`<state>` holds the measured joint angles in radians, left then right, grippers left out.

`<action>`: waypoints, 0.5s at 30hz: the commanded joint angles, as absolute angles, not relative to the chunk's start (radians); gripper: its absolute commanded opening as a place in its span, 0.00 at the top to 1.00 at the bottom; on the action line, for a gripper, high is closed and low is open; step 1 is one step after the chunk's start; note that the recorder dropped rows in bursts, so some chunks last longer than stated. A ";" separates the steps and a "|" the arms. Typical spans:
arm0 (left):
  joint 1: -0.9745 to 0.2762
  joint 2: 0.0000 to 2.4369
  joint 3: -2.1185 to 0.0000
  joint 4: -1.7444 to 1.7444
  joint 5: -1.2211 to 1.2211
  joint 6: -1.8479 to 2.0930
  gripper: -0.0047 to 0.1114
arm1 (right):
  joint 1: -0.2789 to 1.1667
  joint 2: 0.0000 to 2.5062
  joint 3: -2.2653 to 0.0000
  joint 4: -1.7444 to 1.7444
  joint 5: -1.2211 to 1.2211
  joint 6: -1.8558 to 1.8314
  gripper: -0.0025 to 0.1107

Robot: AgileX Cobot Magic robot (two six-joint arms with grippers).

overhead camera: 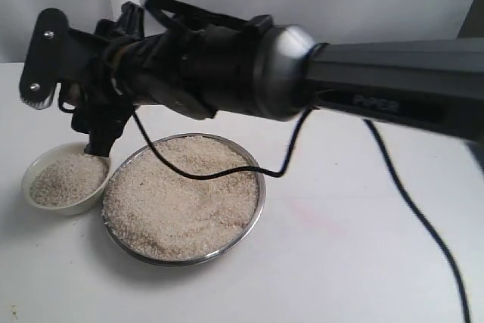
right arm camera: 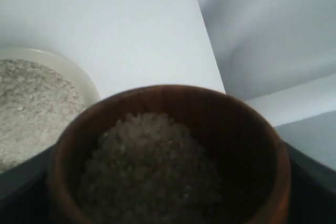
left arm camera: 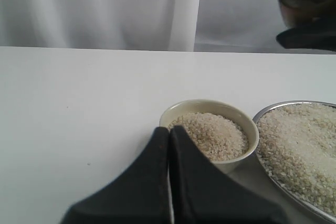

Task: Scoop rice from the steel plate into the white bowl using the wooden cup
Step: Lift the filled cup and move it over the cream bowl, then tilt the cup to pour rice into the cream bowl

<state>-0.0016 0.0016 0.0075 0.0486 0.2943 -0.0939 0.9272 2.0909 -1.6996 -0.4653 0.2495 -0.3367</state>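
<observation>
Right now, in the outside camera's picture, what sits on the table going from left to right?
white bowl → steel plate. The robot arm hangs across most of the width, so it has no place in the order.

Blurred wooden cup (right arm camera: 239,124), base cut off by frame edge; white bowl (right arm camera: 81,74) partly out of frame; steel plate (left arm camera: 283,104) cropped in left wrist view; exterior view: wooden cup hidden behind right arm (overhead camera: 393,73)
</observation>
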 commanded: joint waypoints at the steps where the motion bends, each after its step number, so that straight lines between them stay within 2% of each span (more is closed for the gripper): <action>1: -0.005 0.000 0.000 0.044 0.284 -0.096 0.96 | 0.977 2.207 -1.896 -0.622 0.412 -0.328 0.98; 7: -0.005 0.000 0.000 0.044 0.284 -0.096 0.96 | 1.027 2.361 -2.066 -0.821 0.529 -0.342 0.98; 15: -0.005 0.000 0.000 0.044 0.284 -0.096 0.96 | 1.064 2.429 -2.084 -1.043 0.543 -0.375 0.98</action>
<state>-0.0016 0.0016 0.0075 0.0486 0.2943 -0.0939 1.0554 2.4245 -2.0728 -0.9512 0.5426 -0.3639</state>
